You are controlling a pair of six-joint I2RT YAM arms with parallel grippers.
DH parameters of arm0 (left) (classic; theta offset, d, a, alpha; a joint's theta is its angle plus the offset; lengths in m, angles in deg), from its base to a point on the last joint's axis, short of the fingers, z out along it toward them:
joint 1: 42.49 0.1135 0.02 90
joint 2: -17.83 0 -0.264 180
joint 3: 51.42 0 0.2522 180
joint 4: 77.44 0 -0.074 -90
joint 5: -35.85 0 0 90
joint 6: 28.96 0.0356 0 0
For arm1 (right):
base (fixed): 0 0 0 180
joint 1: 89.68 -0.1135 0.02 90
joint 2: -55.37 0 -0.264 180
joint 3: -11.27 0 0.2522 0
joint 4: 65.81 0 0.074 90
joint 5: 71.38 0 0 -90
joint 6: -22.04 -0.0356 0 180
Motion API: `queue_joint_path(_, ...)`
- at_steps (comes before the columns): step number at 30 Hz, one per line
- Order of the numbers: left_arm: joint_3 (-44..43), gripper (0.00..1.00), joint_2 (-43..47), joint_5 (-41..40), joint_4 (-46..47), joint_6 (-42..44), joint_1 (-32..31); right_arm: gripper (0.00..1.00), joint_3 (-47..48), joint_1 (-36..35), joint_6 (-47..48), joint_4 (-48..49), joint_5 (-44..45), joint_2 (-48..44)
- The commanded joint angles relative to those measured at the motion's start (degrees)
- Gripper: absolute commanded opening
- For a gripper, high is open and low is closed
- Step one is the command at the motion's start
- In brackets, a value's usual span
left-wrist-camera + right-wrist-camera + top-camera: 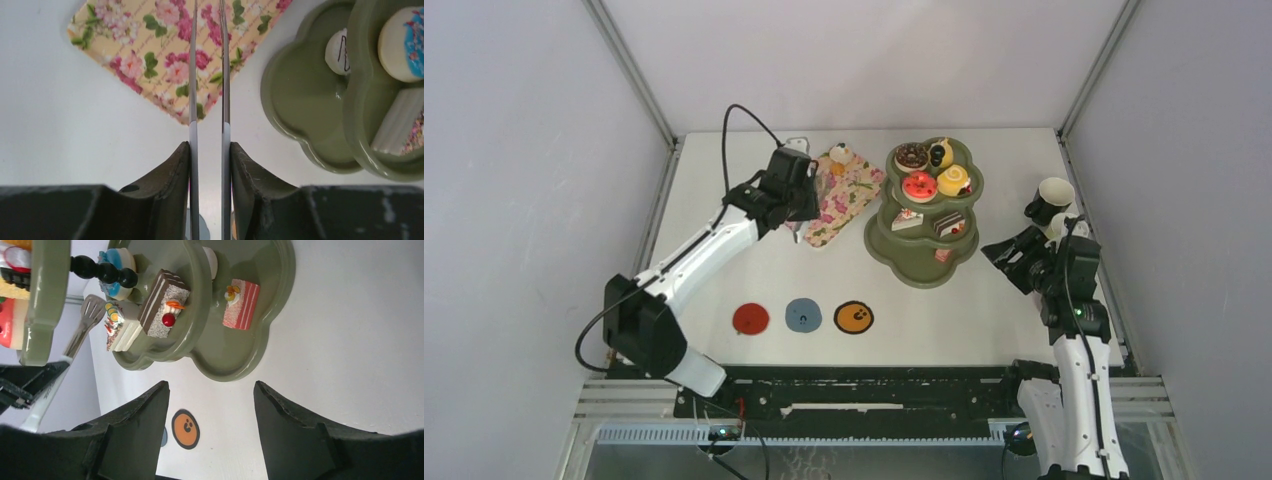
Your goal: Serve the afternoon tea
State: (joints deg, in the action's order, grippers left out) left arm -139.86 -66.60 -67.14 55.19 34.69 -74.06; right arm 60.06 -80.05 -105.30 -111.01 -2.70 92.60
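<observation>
The olive-green three-tier stand holds donuts on its top tier, cake slices on the middle tier and a pink slice on the bottom tier. A cupcake sits on the floral tray. My left gripper hangs over the tray's near corner, shut on metal tongs. The tongs show past the stand in the right wrist view. My right gripper stands open and empty just right of the stand. A pale-lined mug stands behind it.
Red, blue and orange coasters lie in a row near the front edge. The stand sits right of the tray. Grey walls close in the table on three sides.
</observation>
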Motion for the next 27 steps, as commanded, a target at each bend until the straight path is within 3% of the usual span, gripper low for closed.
queue_joint_path(1, -8.8, 0.37, -5.0, 2.5, 1.9, 4.1, 3.2, 0.71, 3.3, -0.5, 1.8, -0.8, 1.7, -1.2)
queue_joint_path(10, -21.7, 0.40, -19.5, 6.4, 0.0, 10.8, 7.1, 0.72, 4.4, -0.5, 3.2, -5.4, 6.4, -6.9)
queue_joint_path(18, -24.5, 0.42, -26.7, 8.8, 3.1, 14.4, 7.4, 0.74, 7.0, -0.7, 6.4, -10.1, 11.1, -8.6)
queue_joint_path(27, -26.2, 0.47, -31.4, 9.2, 3.0, 11.9, 7.5, 0.75, 7.0, -0.7, 6.3, -10.4, 11.2, -9.1)
